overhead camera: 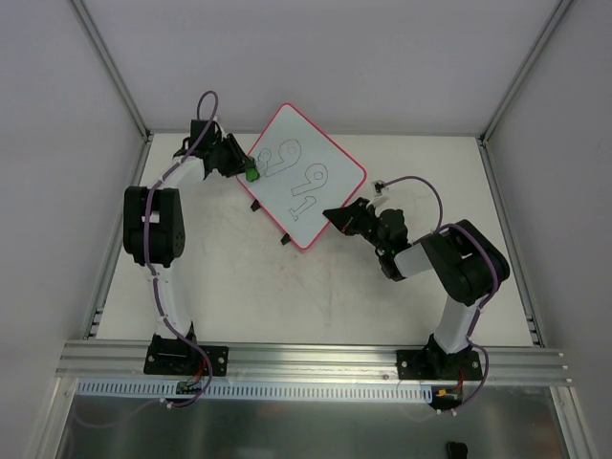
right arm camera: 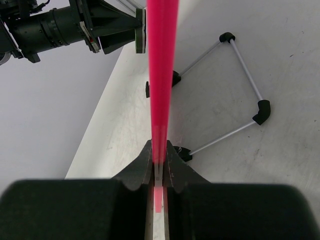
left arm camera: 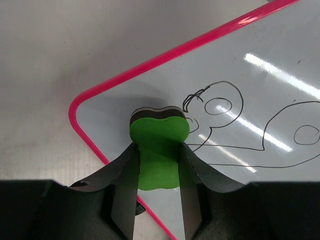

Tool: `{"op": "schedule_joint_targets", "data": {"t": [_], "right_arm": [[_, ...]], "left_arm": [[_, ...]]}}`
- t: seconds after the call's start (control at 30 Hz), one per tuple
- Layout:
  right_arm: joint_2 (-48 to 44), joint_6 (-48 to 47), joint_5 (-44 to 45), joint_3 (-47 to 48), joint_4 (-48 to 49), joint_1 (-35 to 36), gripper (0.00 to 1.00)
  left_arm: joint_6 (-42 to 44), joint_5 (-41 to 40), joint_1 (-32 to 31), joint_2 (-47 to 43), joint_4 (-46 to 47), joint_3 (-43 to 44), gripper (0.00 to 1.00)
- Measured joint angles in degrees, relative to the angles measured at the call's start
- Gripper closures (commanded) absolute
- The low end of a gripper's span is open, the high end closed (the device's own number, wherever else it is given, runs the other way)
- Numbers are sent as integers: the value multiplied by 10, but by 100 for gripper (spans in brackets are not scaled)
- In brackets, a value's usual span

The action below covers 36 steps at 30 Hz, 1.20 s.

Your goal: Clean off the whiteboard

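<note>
The whiteboard (overhead camera: 311,206) (left arm camera: 260,45) (right arm camera: 161,75), red-pink rimmed and turned like a diamond, sits toward 12 o'clock of the bench (overhead camera: 229,277) centre, with black handwritten digits across its face. At its 9 o'clock corner the left tool (overhead camera: 244,167) (left arm camera: 157,150) is clenched on a green eraser (overhead camera: 251,174) (left arm camera: 159,145), whose dark underside hovers close over the board just beside the nearest digit. At the board's 5 o'clock edge the right tool (overhead camera: 337,218) (right arm camera: 159,155) is clamped on the rim, seen edge-on from that wrist. Beneath the board a wire stand (right arm camera: 240,55) with black caps rests on the bench.
</note>
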Motion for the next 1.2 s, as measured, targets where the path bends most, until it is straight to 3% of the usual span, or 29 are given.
{"op": "schedule_joint_targets", "data": {"t": [0.6,1.2], "right_arm": [[0,11,-1,0,6,2,100],[0,27,-5,0,12,3,100]], "left_arm": [[0,3,-14,68,-6,83,100],[31,-44,-114,40,10,97,100]]}}
